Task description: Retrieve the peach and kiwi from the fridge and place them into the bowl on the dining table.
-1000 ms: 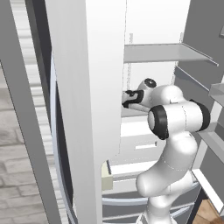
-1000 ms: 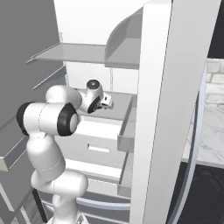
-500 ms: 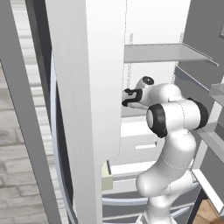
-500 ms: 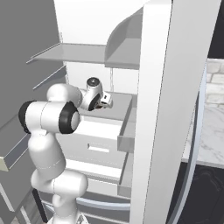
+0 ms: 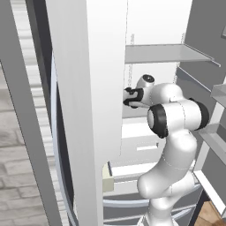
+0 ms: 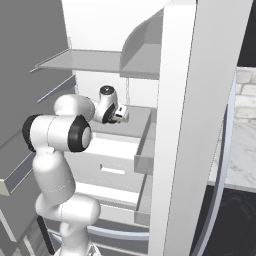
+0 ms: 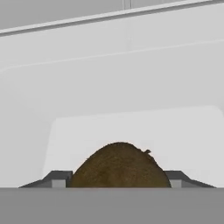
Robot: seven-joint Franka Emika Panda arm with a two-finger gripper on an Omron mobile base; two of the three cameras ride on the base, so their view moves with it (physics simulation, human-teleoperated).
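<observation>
Barely shifted since the earlier pictures, the gripper (image 7: pixel 113 181) reaches onto a white shelf inside the fridge (image 6: pixel 200 125) so its half-open jaws flank the kiwi (image 7: pixel 119 166), though whether the fingertips (image 7: pixel 58 180) already touch it is unclear, its lower half being cut off.

No legible text, labels or numbers on any surface.
</observation>
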